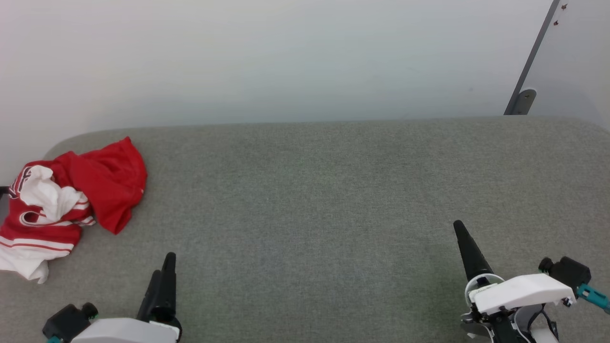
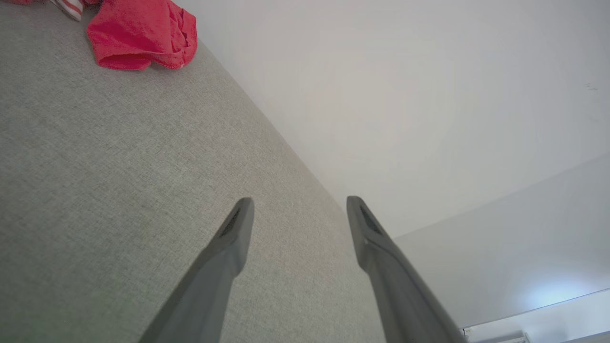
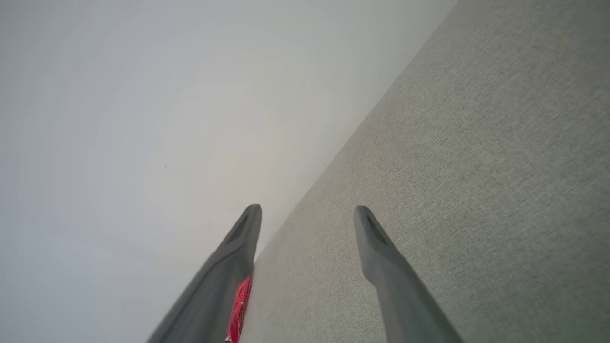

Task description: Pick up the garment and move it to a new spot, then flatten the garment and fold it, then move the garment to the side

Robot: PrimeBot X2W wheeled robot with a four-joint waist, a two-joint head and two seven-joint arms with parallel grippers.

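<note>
Grey woven fabric covers the broad padded surface (image 1: 310, 190) in front of the robot, and nearest to me, at its close edge, both arms hang low over it. The left gripper (image 1: 163, 267) sits at the near left, its two dark fingers pointing away across the cloth; seen from its own wrist they stand well apart with nothing between them. The right gripper (image 1: 464, 238) is at the near right, a white housing and a teal fitting (image 1: 593, 295) behind it, and its wrist view likewise shows the fingers spread wide and holding nothing. Neither one touches the fabric as far as I can tell. Beyond the left gripper and off to the left, well apart from it, the garment (image 1: 95, 186) lies in a crumpled heap at the far left end of the surface, spilling toward that edge. It is red with bunched white cloth in the middle and red-and-white striped bands along its lower folds. A bit of dark, white-edged lettering shows at its left side, but it is folded in on itself and I cannot read it. Farther back, a plain pale wall (image 1: 286, 57) rises behind the surface, and at the far right a slanting grey metal strip (image 1: 522, 100) runs up it.
</note>
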